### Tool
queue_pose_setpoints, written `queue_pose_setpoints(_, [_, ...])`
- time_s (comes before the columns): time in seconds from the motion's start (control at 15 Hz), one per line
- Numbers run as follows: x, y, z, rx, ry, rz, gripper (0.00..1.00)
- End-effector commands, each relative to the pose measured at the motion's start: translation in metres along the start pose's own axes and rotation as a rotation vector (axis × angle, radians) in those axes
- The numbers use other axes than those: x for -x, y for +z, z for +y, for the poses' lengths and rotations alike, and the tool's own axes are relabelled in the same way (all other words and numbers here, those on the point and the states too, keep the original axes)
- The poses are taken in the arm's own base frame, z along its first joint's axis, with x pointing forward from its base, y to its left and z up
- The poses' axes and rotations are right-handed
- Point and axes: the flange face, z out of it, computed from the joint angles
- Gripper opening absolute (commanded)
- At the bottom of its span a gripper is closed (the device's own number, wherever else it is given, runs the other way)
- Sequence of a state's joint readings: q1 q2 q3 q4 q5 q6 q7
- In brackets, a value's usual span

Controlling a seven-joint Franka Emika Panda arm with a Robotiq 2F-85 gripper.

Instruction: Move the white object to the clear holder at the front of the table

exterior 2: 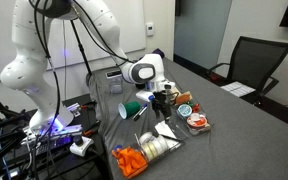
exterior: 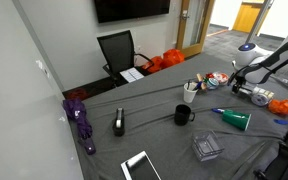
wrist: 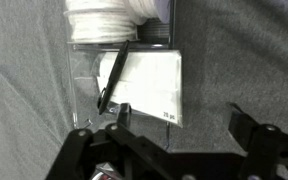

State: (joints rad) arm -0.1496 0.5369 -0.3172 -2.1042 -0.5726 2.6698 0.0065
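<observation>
The white object (wrist: 149,85) is a flat white packet lying in a clear bin (wrist: 84,80), beside a black pen (wrist: 112,75). It also shows in an exterior view (exterior 2: 167,130). My gripper (wrist: 179,125) hangs just above it, open and empty; its left finger overlaps the packet's lower corner and its right finger is over bare grey cloth. The gripper shows in both exterior views (exterior: 246,88) (exterior 2: 162,98). The clear holder (exterior: 207,148), a low ridged see-through tray, sits near the table's front edge, far from the gripper.
A white roll (wrist: 109,20) lies in the bin beyond the packet. A green cup (exterior: 234,118), a black mug (exterior: 184,115), a dark-screened tablet (exterior: 139,165) and orange items (exterior 2: 132,160) lie on the grey cloth. A black chair (exterior: 117,50) stands behind the table.
</observation>
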Motion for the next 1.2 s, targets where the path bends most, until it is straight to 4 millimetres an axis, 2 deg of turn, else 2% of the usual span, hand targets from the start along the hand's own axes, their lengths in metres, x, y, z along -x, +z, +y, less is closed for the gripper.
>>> queue_pose_setpoints(0.0, [-0.003, 0.007, 0.0, 0.031, -0.013, 0.022, 0.66])
queue_pose_setpoints(0.6, [-0.003, 0.01, 0.002, 0.052, -0.018, 0.029, 0.01])
queue_pose_setpoints(0.93, [0.0, 0.002, 0.008, 0.057, -0.026, 0.024, 0.02])
queue_pose_setpoints(1.13, [0.004, -0.01, 0.014, 0.056, -0.035, 0.033, 0.02])
